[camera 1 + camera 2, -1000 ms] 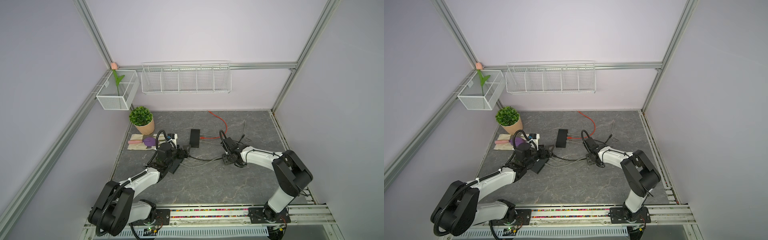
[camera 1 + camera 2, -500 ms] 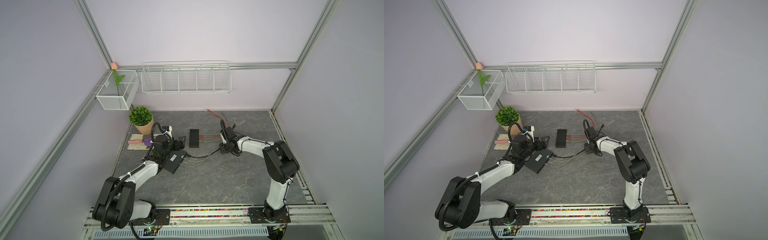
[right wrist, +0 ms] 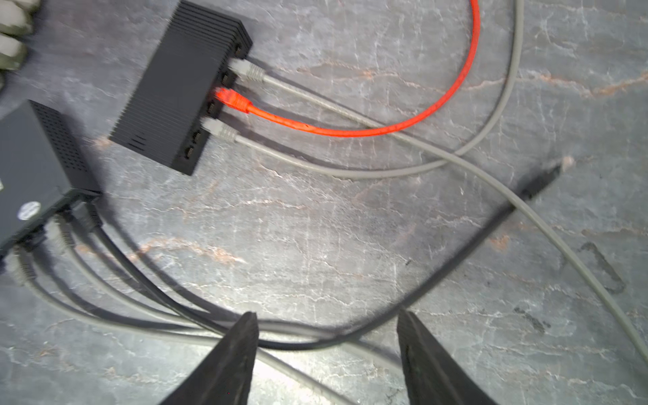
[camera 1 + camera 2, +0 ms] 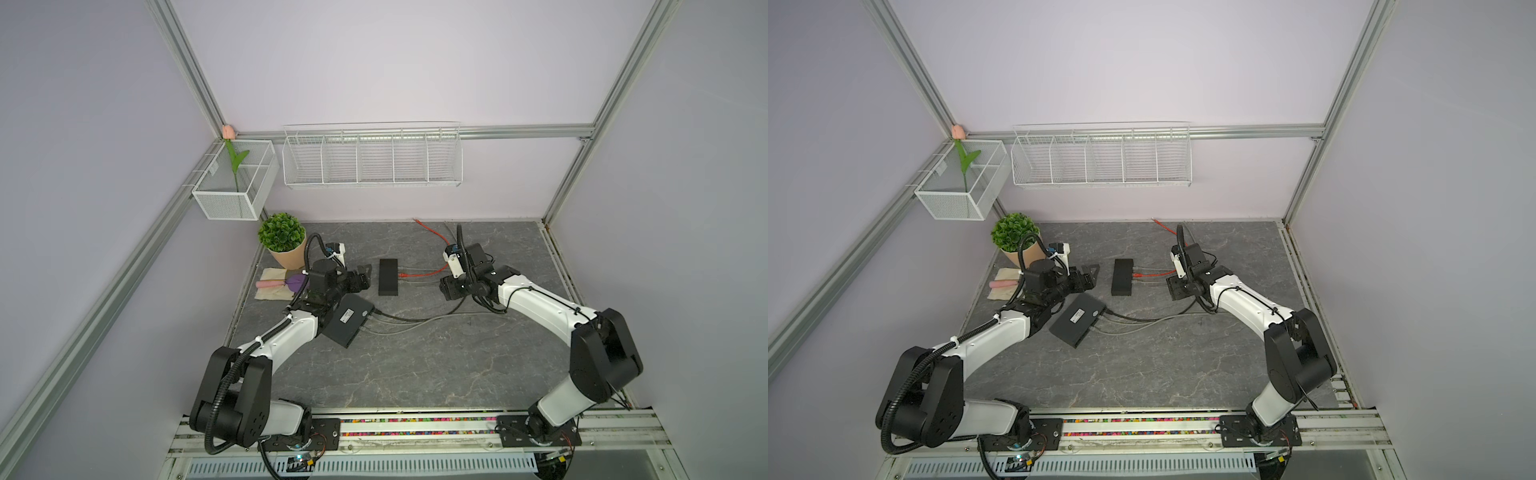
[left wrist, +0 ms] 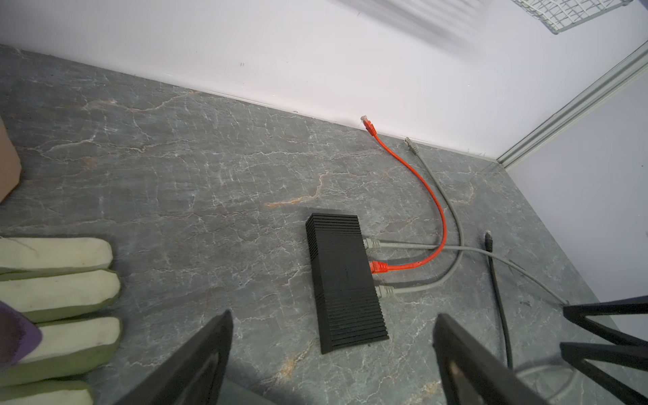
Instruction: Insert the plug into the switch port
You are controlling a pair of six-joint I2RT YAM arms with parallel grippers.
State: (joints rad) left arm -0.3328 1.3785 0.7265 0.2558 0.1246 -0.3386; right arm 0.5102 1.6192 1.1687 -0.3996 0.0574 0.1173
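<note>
- The plug you want looks to me like the loose black plug [image 3: 541, 180]. It lies flat on the surface [image 4: 415, 365], on the side of the switch [image 3: 179, 84] where the ports are, but well apart from it
- Your right gripper [image 3: 326, 314] is spread wide and pinches nothing. The black cable [image 3: 420, 291] runs under the gap between its fingers
- Your left gripper [image 5: 333, 314] is spread wide too, and it is empty. It hangs near the switch, on the side with no ports
- I think the plug is tiny, light and hard, with a thin clip that could snap. Hold it by its two flat sides, just behind the tip, and do not squash the clip
- The cable is bendy and a bit springy, so it may pull the plug sideways as you lift
- The switch looks light. It may slide when you push, so your left gripper could hold it steady from behind
- Three ports are full, with an orange plug [image 3: 233, 100] between two grey plugs [image 3: 247, 70]. The empty ports [image 3: 192, 143] I can see best are at the end nearest the other black box [image 3: 31, 196]
- A grey cable [image 3: 491, 175] crosses the black cable just behind the plug, and I think it lies on top. It could snag, so lift slowly
- The other black box has its own bunch of cables, and they lie close under your right gripper
- The plant pot [image 4: 282, 241] stands far off in the corner and is not in your way
</note>
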